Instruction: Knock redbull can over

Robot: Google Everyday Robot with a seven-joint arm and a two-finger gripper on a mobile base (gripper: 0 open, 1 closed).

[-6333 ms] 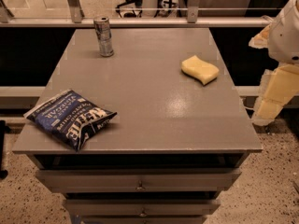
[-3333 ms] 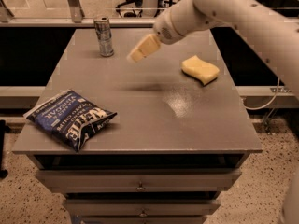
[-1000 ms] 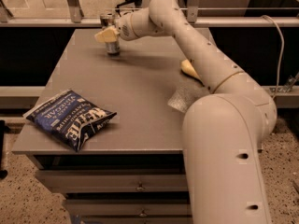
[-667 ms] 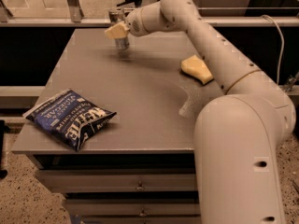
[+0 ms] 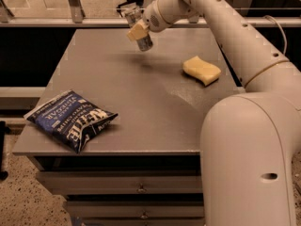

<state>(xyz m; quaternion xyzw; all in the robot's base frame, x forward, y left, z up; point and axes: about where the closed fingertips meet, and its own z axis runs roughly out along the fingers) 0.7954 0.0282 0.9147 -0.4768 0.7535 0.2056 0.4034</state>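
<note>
Over the grey table's [image 5: 141,107] far end, the gripper [image 5: 137,31] clasps the tilted redbull can [image 5: 145,43].

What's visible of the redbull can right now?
The redbull can is a small, slim metal can, silver with dark bluish panels. It is tilted, not upright: its top leans toward the far left and its lower end points down at the table, near the table's far edge. The gripper lies against its middle and hides part of it. Its base edge does not touch the table. Nothing else touches it.
</note>
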